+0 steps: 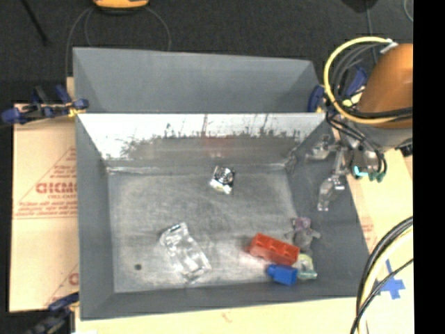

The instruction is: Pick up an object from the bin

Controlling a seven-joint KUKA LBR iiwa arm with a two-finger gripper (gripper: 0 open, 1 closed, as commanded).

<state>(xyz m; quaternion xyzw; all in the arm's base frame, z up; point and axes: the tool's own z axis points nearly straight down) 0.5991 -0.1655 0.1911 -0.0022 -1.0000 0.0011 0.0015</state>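
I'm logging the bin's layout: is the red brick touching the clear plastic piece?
No, the red brick lies well to the right of the clear plastic piece, with a gap between them.

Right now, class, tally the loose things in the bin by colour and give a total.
Red: 1, a brick
Blue: 1, a block
Clear: 1, a plastic piece
Silver and black: 1, a crumpled scrap
Grey: 1, a small toy
Pale: 1, a small bit
Total: 6
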